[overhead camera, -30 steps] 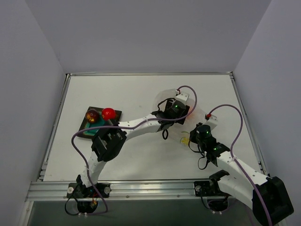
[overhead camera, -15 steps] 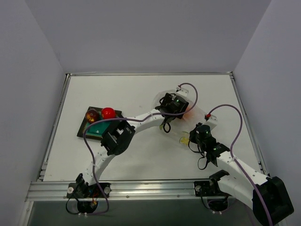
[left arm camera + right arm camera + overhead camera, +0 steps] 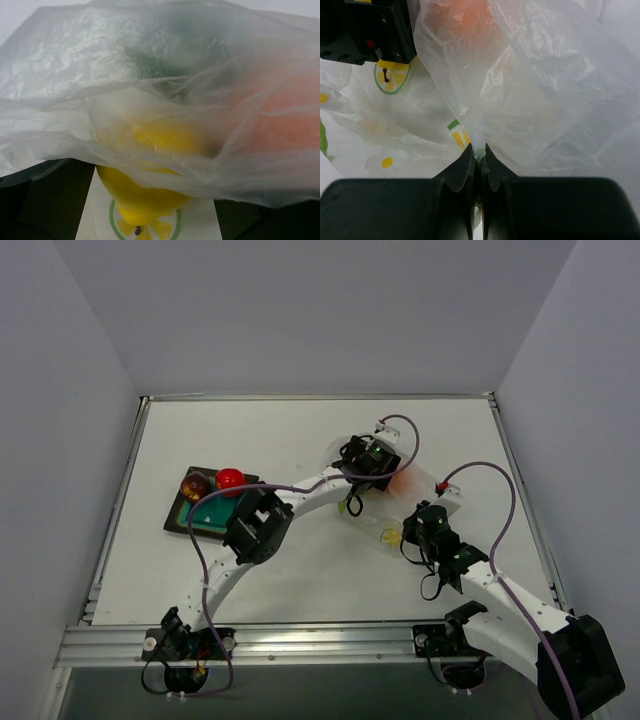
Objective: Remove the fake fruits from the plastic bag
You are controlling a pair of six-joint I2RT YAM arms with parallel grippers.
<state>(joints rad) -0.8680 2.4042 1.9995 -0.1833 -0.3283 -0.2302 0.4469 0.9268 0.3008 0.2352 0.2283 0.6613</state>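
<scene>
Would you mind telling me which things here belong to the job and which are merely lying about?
Job: plastic bag, pinched by the right tool; yellow fruit and orange-red fruit in it; red ball and dark ball, already out; dark tray under those two balls.
Lying about: metal rail.
</scene>
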